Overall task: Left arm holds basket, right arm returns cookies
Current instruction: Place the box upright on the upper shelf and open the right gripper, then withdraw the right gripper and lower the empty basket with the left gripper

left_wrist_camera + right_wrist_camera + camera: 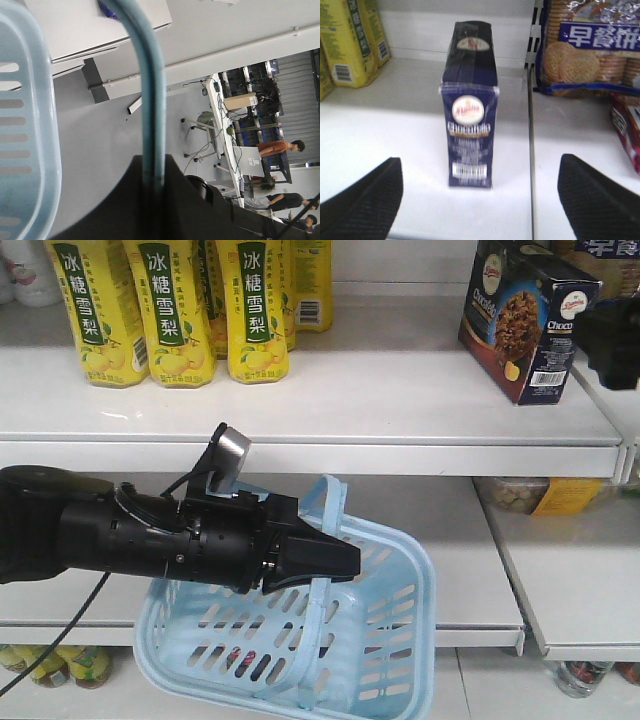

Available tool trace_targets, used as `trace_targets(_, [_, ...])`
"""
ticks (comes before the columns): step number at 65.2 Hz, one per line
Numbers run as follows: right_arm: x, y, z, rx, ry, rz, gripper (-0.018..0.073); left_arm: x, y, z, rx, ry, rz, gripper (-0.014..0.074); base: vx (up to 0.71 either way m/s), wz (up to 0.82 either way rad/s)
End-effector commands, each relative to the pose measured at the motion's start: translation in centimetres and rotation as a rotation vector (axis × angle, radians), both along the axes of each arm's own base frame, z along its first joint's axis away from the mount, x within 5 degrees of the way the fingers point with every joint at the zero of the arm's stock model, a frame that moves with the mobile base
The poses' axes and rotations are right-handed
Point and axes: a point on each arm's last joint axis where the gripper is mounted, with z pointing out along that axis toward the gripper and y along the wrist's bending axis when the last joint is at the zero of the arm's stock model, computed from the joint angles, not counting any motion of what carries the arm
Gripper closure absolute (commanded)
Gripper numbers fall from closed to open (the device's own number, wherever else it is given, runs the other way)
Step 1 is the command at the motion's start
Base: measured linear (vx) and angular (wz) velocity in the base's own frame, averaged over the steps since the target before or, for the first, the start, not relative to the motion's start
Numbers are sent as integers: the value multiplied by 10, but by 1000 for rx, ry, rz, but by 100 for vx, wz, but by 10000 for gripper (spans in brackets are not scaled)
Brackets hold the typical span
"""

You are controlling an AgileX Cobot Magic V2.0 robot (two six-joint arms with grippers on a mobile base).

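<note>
Status: left arm (130, 530) reaches in from the left edge of the front view, mid-frame; its gripper (335, 560) has the jaws clamped on the flat loop handle (150, 100) of the basket (390, 660), which hangs low centre in front of the lower shelf. Left wrist view confirms: handle runs straight into the black jaw body at bottom centre. Basket interior appears empty of cookies; only a small dark item shows through the slots, ID not possible. Cookies (525, 325) stand upright on the upper shelf (380, 410), upper right of the front view, w/ yellow drink cartons (165, 305) well apart at upper left. Right arm (610, 340) is only partly in view at the right edge, just beside the box. Right wrist view: right gripper (480, 200) jaws wide apart, pads at lower left and lower right, barcode end of the box centred betw. them but not touching; biscuit packet (590, 50) sits upper right on the neighbouring shelf. Step in hand, by judgement: box already on the shelf, jaws released. Next move prob. calls for a straight pull-back of the right arm, no contact w/ the box, so it does not tip.
</note>
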Motion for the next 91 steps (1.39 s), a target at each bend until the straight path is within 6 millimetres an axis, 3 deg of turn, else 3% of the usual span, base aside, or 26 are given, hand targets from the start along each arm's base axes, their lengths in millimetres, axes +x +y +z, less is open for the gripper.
trace_targets(1, [-29, -4, 8, 3, -132, 3, -31, 7, 3, 36, -157, -46, 97, 602, 0, 0])
trace_targets(12, [-83, -12, -20, 6, -170, 3, -31, 7, 3, 36, -157, -46, 97, 602, 0, 0])
trace_targets(25, [-141, -20, -71, 34, -218, 3, -31, 7, 3, 36, -157, -46, 97, 602, 0, 0])
trace_targets(35, [-168, -24, -103, 44, -291, 3, -31, 7, 3, 36, -157, -46, 97, 602, 0, 0])
trace_targets(52, [-168, -24, -158, 32, -241, 5, -31, 7, 3, 36, -157, -46, 97, 602, 0, 0])
trace_targets(72, [-166, -23, -156, 27, -314, 9, -20, 7, 3, 36, -157, -46, 97, 602, 0, 0])
trace_targets(81, [-166, -23, -156, 23, -315, 8, 74, 7, 3, 36, -157, -46, 97, 602, 0, 0])
trace_targets(91, [-166, -23, -155, 27, -315, 9, 315, 7, 3, 36, -157, -46, 97, 602, 0, 0])
